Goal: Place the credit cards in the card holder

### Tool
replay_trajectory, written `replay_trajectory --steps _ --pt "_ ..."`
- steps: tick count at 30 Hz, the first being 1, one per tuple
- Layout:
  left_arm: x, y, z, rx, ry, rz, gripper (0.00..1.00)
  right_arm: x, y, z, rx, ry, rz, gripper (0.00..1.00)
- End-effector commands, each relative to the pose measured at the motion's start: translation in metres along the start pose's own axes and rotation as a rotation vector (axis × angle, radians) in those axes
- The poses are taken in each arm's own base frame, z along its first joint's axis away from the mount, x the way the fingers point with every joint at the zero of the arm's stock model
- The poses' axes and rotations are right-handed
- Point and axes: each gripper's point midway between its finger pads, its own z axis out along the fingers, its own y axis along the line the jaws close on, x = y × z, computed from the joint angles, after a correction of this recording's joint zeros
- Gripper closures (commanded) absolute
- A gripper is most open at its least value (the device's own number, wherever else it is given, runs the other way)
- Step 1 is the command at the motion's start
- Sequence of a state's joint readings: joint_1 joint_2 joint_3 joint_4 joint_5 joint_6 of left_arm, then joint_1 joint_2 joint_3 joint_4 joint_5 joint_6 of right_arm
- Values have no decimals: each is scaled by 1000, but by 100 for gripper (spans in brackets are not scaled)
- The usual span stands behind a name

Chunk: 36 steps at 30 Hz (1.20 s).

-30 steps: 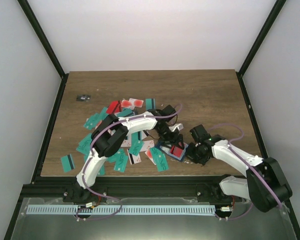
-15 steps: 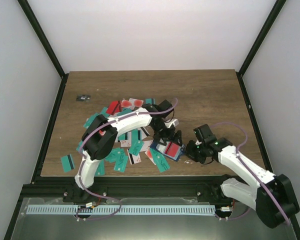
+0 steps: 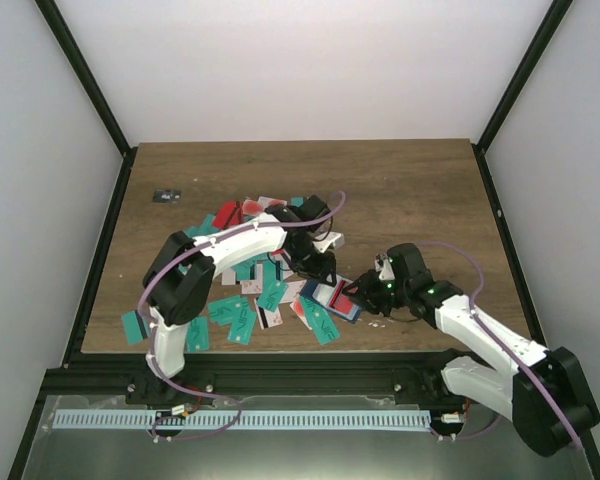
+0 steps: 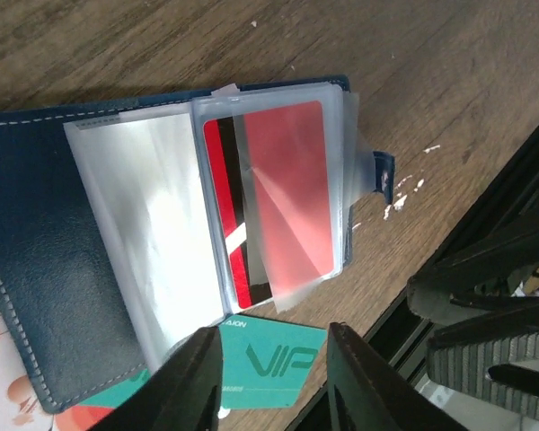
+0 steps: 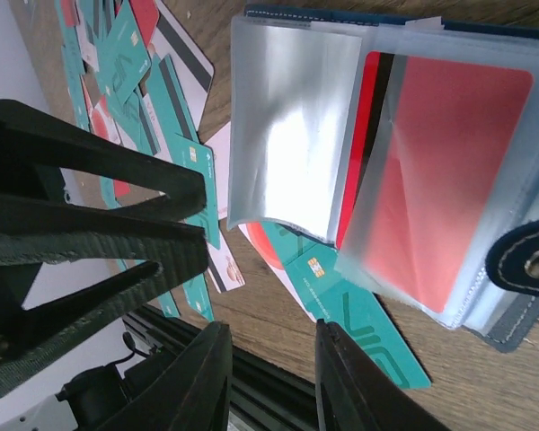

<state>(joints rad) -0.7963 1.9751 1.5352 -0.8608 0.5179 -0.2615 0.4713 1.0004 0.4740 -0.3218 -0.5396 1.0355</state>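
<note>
The navy card holder (image 3: 332, 293) lies open near the table's front edge, right of the cards. In the left wrist view the card holder (image 4: 45, 269) shows clear sleeves, one holding a red card (image 4: 283, 193) with a black stripe. The same red card (image 5: 445, 171) shows in the right wrist view. My left gripper (image 3: 318, 262) is open and empty, just above and left of the holder; a teal VIP card (image 4: 274, 364) lies between its fingers. My right gripper (image 3: 366, 291) is open and empty at the holder's right edge. Many teal, red and white credit cards (image 3: 242, 312) lie scattered to the left.
A tiny black-grey object (image 3: 165, 196) sits at the far left of the table. The black frame rail (image 3: 280, 368) runs along the front edge, close to the holder. My left arm's dark fingers (image 5: 90, 224) fill the left of the right wrist view.
My left gripper has drawn back up and to the left, off the holder. My right gripper has moved left, up to the holder's right edge. The red card now sits inside a sleeve.
</note>
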Motion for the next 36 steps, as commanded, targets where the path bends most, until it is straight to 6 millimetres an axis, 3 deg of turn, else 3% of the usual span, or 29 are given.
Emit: replay_trajectory --steps 1,8,20,36 --pt "0 0 14 36 14 31 70 -3 -4 7 9 -12 67 72" --pt "5 7 34 51 55 29 83 -2 -30 17 91 -13 127 72" --pt "7 12 63 85 105 -4 89 -5 -51 22 202 -13 139 72" --pt "17 32 88 29 160 -9 96 -15 -42 29 203 -7 100 71"
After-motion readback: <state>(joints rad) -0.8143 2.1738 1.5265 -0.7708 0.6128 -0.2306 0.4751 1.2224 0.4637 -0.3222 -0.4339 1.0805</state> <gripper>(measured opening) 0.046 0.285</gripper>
